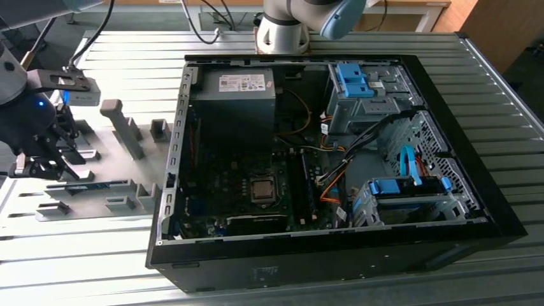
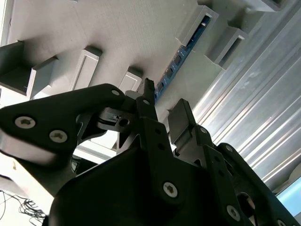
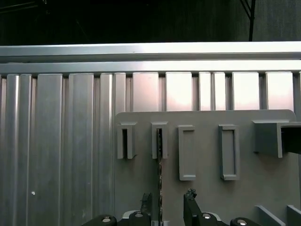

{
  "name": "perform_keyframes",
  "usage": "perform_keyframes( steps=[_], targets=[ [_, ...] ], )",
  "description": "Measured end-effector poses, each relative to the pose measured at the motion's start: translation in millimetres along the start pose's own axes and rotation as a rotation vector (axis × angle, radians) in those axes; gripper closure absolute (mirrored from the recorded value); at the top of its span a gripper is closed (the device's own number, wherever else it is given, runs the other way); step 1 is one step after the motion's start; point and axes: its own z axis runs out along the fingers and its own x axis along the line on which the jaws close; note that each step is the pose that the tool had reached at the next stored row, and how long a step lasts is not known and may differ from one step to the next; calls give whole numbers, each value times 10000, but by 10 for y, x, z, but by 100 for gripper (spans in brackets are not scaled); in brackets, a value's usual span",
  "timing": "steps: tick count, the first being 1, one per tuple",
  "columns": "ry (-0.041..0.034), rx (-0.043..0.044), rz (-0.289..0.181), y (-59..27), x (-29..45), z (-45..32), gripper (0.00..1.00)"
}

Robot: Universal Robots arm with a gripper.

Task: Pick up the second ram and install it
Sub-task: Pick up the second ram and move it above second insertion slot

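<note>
The second ram [image 3: 160, 165] is a thin blue stick standing on edge in two grey holder blocks [image 3: 159, 140] on a grey plate [image 1: 127, 166]. In the exterior view the second ram [image 1: 93, 187] lies at the plate's near side, left of the open computer case [image 1: 323, 146]. My gripper [image 1: 40, 167] hovers over the plate's left end. In the first wrist view my gripper [image 3: 168, 201] is open, with one dark fingertip on each side of the stick's line. The second wrist view shows my gripper [image 2: 164, 101] from behind, and the second ram [image 2: 181, 59] runs away from the fingertips [image 2: 181, 113].
Several other grey holder blocks [image 1: 123, 127] stand on the plate, some tall. The case holds a motherboard [image 1: 255, 185], a power supply [image 1: 234, 86], cables and blue drive-bay clips [image 1: 353, 80]. The arm's base [image 1: 285, 29] stands behind the case on the ribbed metal table [image 1: 85, 255].
</note>
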Motion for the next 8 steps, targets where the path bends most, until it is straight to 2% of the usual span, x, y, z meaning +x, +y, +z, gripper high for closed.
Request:
perform_keyframes(
  steps=[8],
  targets=[
    [2, -3, -1, 0, 2, 59, 60]
  ],
)
